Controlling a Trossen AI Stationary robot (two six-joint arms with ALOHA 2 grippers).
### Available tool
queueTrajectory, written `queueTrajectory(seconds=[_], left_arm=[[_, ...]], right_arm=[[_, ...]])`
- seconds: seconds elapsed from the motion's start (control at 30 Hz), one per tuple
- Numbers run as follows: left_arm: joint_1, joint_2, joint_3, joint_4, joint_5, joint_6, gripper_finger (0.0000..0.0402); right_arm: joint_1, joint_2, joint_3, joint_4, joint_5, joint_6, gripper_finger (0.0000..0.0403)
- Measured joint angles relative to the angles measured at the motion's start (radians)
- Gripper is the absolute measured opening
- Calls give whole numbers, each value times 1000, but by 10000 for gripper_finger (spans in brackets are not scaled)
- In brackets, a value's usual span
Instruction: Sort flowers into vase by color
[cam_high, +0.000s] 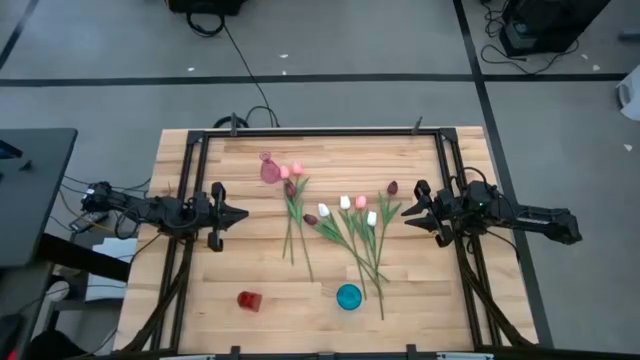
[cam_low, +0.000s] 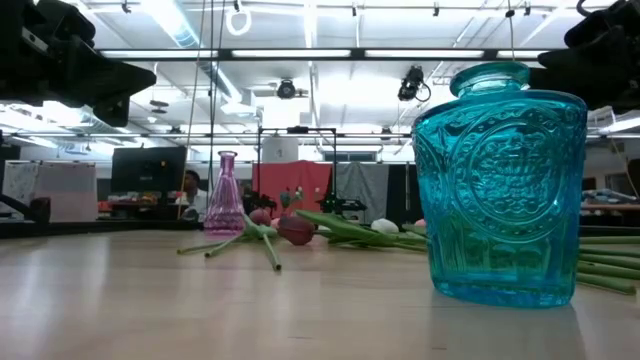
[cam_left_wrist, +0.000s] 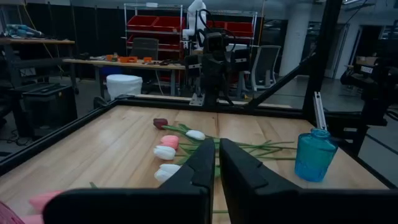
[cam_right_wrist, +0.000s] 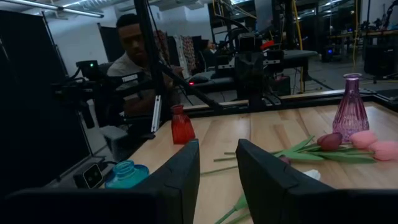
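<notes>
Several tulips (cam_high: 340, 225) lie flat on the table's middle, buds toward the far edge: pink (cam_high: 297, 170), white (cam_high: 345, 202) and dark maroon (cam_high: 393, 187). A pink glass vase (cam_high: 268, 168) stands beside the far pink buds, a red vase (cam_high: 249, 300) and a blue vase (cam_high: 348, 297) near the near edge. My left gripper (cam_high: 243, 213) hovers left of the flowers, its fingers shut to a thin slit (cam_left_wrist: 217, 163). My right gripper (cam_high: 405, 211) hovers to their right, open (cam_right_wrist: 217, 163). Neither holds anything.
A black frame (cam_high: 320, 133) runs round the table top. Bare wood lies between the left gripper and the stems and around the red vase. A person (cam_right_wrist: 134, 59) sits beyond the table's left side. In the low view the blue vase (cam_low: 500, 180) stands closest.
</notes>
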Motion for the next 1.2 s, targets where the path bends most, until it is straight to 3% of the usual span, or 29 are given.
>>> queueTrajectory(seconds=[1.0, 1.2], left_arm=[[0, 0, 0, 1, 0, -2, 28], [0, 0, 0, 95, -1, -118, 28]], right_arm=[[0, 0, 0, 0, 0, 0, 120], [0, 0, 0, 0, 0, 0, 120]])
